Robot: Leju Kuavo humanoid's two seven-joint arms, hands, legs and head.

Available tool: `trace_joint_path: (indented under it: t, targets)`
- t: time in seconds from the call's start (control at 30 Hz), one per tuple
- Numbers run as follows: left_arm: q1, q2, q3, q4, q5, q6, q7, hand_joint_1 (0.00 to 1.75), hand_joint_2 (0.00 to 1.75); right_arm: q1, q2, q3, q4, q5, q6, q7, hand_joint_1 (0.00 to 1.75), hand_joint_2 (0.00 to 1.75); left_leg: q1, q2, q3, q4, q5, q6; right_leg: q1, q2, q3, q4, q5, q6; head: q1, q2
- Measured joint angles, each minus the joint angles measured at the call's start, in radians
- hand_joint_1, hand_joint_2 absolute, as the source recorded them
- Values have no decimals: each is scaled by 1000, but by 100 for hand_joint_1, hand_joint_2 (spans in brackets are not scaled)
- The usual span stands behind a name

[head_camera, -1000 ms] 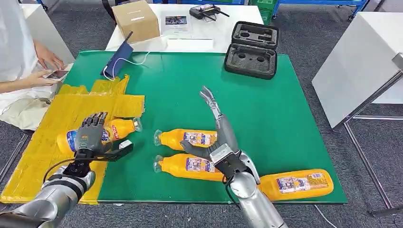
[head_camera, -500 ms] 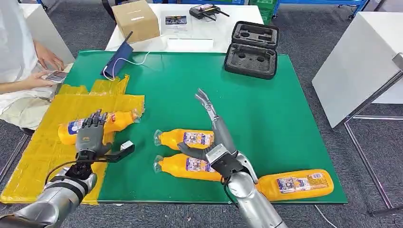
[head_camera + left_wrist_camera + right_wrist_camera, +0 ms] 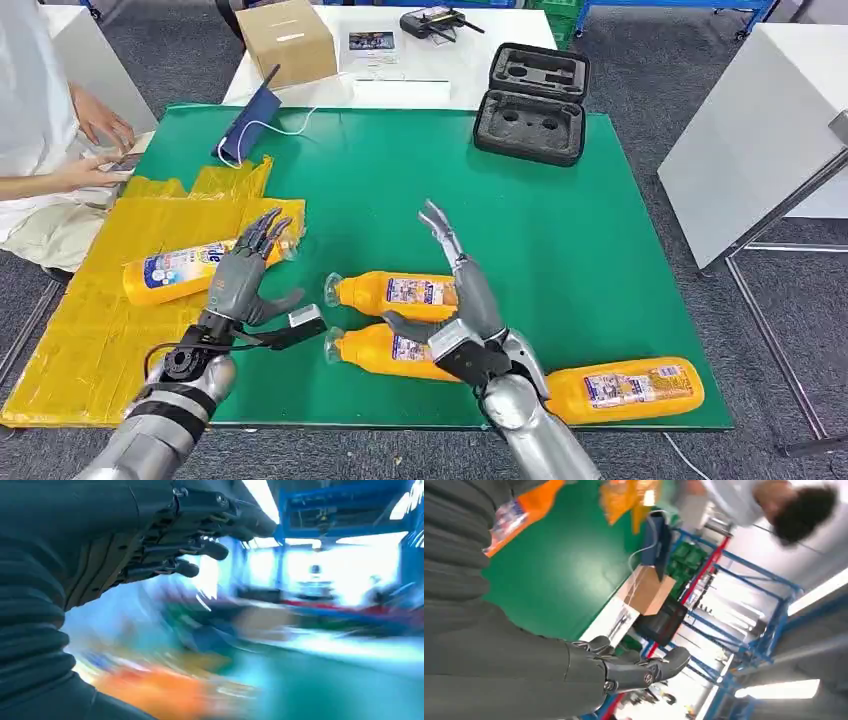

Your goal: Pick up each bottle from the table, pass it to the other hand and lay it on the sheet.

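Left hand raised with fingers spread, holding nothing, covering the neck of the orange plastic bottle with a blue label lying on the crinkled yellow sheet. Right hand open too, fingers straight, empty, hiding parts of two orange bottles on the green mat. Fourth orange bottle partly behind the right wrist. Left wrist view badly blurred.

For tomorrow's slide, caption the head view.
One bottle lies on the yellow sheet; both hands, left and right, hover open.
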Motion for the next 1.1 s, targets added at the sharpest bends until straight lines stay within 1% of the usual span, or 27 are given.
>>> trace_joint_path:
  t: [0.03,0.13,0.2,0.27,0.4,0.5,0.6,0.77,0.87,1.0,1.1]
  targets:
    - [38,-30,35,-65,132,-51,-66,0,175,22,-8,-5,-26,63,1,6,0,175,0,1,0,0,-1,0,0,0,0,0,0,0,-1,0]
    - [144,-86,77,-250,310,-162,-55,0,175,85,-38,-26,-89,173,2,13,0,175,-1,3,0,0,-3,-1,-1,1,-1,0,0,0,0,0]
    - [199,-111,104,-328,417,-255,-59,0,175,119,-68,-30,-133,218,26,10,0,175,-1,3,-1,0,-4,-1,-1,1,-2,-1,-1,0,-1,0]
    - [234,-126,133,-368,530,-376,-67,0,175,151,-100,-37,-166,265,32,12,0,175,-1,3,-1,0,-4,-1,-1,1,-2,-1,-1,0,-1,0]
    - [271,-152,168,-407,589,-445,-77,0,175,189,-139,-48,-205,304,33,19,0,175,0,4,-1,0,-4,-1,0,1,-2,-1,-1,0,-1,0]
    - [286,-169,188,-415,650,-541,-62,0,175,224,-176,-50,-235,364,35,37,0,175,0,3,0,0,-4,-1,0,1,-1,-1,-1,0,-1,0]
    - [301,-180,202,-415,660,-558,-60,0,175,257,-203,-63,-260,375,35,41,0,175,-1,3,0,0,-3,-1,0,1,-1,-1,0,0,-1,0]
    - [304,-187,208,-415,666,-564,-59,0,175,275,-224,-65,-281,384,37,44,0,175,-1,3,0,0,-3,-1,0,1,-1,-1,0,0,-1,0]
    - [307,-194,211,-415,680,-593,-56,0,175,295,-247,-68,-297,421,45,73,0,175,-1,3,0,0,-3,-1,0,1,-1,-1,0,0,-1,0]
    - [318,-204,211,-406,689,-609,-56,0,175,364,-312,-87,-339,383,81,115,0,175,-1,2,-1,0,-4,-1,-1,1,-2,-1,-1,0,-1,0]
    - [313,-204,212,-368,706,-601,-66,0,175,422,-373,-109,-365,409,81,164,0,175,-2,2,-1,0,-4,0,-2,1,-2,-1,-1,1,-1,0]
